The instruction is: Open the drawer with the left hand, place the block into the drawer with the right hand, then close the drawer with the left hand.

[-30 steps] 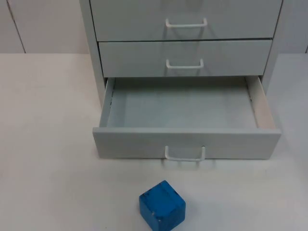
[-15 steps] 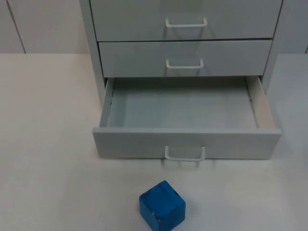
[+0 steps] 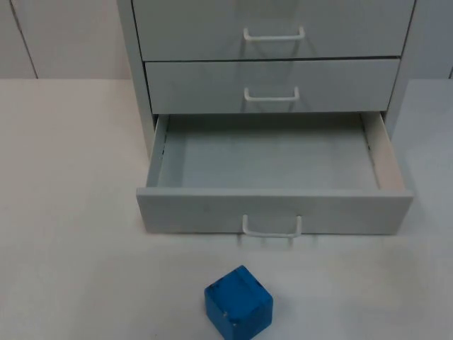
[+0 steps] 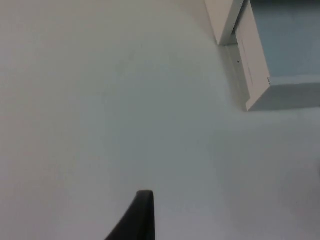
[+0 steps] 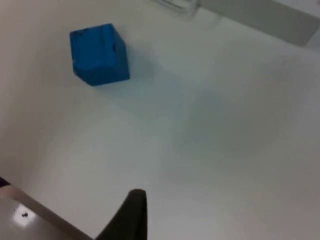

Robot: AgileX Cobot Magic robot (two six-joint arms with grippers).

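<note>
On the white surface, which ends at a grey partition wall, a grey cabinet is seen from the top view; its upper part is cut off by the picture's edge. Three drawers are counted, each with one white handle: two shut ones above and the bottom drawer pulled fully out, its inside bare. The handle of the open drawer faces forward.

One blue block rests on the surface in front of the open drawer, near its handle but apart from it; its lowest edge is cut off in the top view. The block is also seen whole from the right wrist.

Of the left claw, one black fingertip is seen above bare surface, well apart from the drawer's outer corner. Of the right claw, one black fingertip is seen, well apart from the block. Whether either claw is open or closed cannot be told.
</note>
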